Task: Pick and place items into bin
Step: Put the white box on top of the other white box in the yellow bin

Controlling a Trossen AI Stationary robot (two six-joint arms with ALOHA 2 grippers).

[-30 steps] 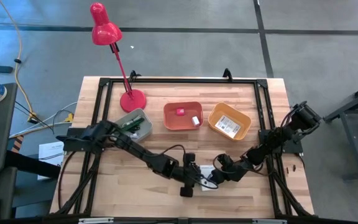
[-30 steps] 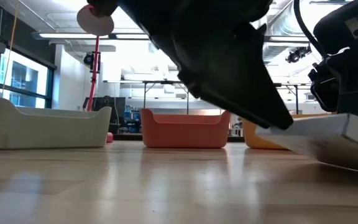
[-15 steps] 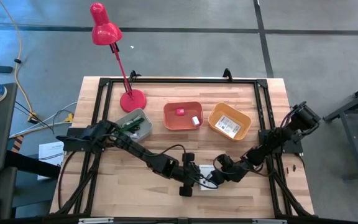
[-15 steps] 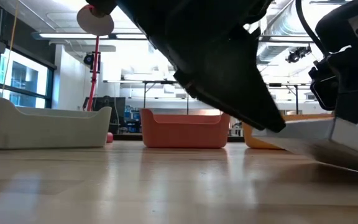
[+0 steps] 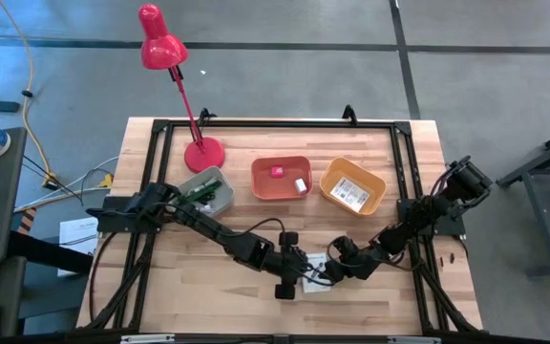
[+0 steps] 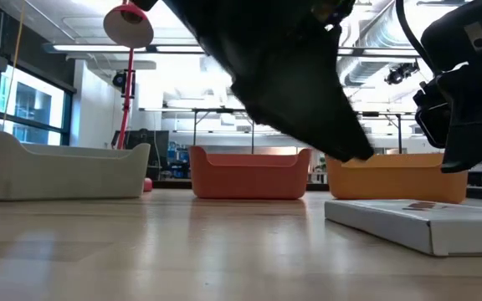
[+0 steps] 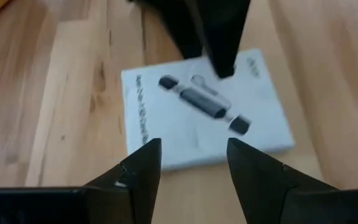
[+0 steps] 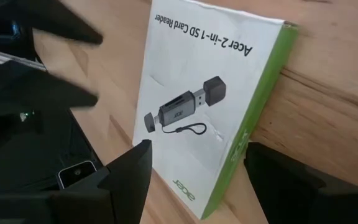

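A flat white box [image 5: 315, 271] printed with a card reader lies on the table near its near edge; its green side shows in the right wrist view [image 8: 210, 106]. In the low view the box [image 6: 408, 219] rests flat on its underside. My left gripper [image 7: 191, 146] is open and hovers above the box [image 7: 204, 112], apart from it. My right gripper [image 8: 197, 149] is open, and its fingers stand on either side of the box's near end. In the high view both grippers, left [image 5: 294, 275] and right [image 5: 336, 264], crowd the box.
Three bins stand in a row mid-table: a grey one [image 5: 203, 189] holding a green-handled tool, a red-orange one [image 5: 281, 178] with small pink and white blocks, a yellow one [image 5: 351, 185] with a white card. A red lamp's base [image 5: 203, 153] stands behind the grey bin.
The white box was tilted, one end raised off the table beneath the left gripper. That end has come down and the box now lies flat. My left gripper has barely moved and is now clear of the box.
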